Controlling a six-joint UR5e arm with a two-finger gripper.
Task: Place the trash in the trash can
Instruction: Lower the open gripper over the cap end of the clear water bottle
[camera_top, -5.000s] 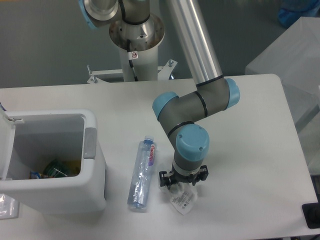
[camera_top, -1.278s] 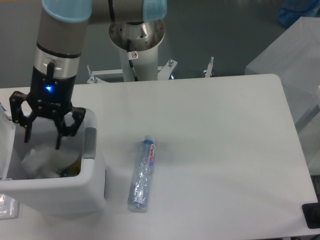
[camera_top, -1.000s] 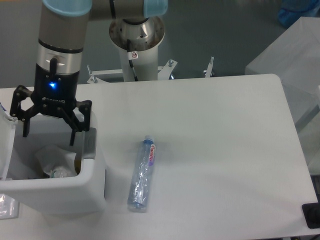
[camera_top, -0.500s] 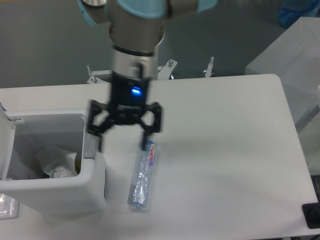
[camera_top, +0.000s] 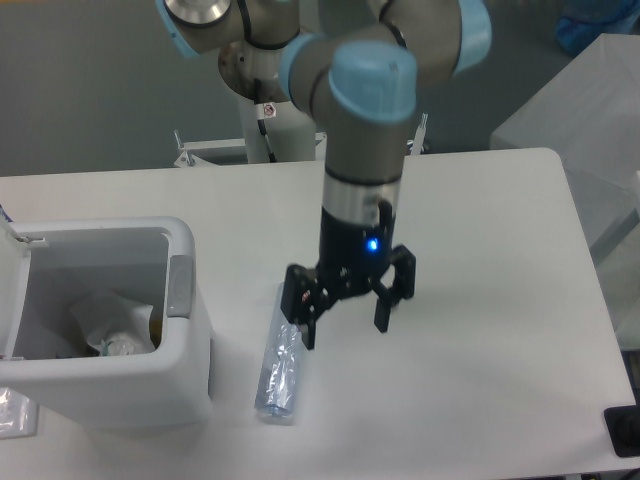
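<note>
White tabletop (camera_top: 480, 230) filled your view, with grey floor beyond its far edge. Nearest you, the long clear plastic bottle (camera_top: 279, 371) lay flat on it, long axis running near to far and leaning slightly right at the far end; its near end pointed at the table's front edge. Its label band was hidden behind the gripper, so you could read no writing there. Left of it stood the white boxy plastic bin with rounded corners (camera_top: 185, 375), lid (camera_top: 8, 290) swung open, grey latch (camera_top: 179, 285) facing the bottle. Inside lay the crumpled clear plastic wrapper (camera_top: 105, 320); its print was too small to read. Your black two-finger gripper (camera_top: 343, 322) hung spread wide with nothing in it, its left finger over the bottle's far end, its right finger over bare table.
</note>
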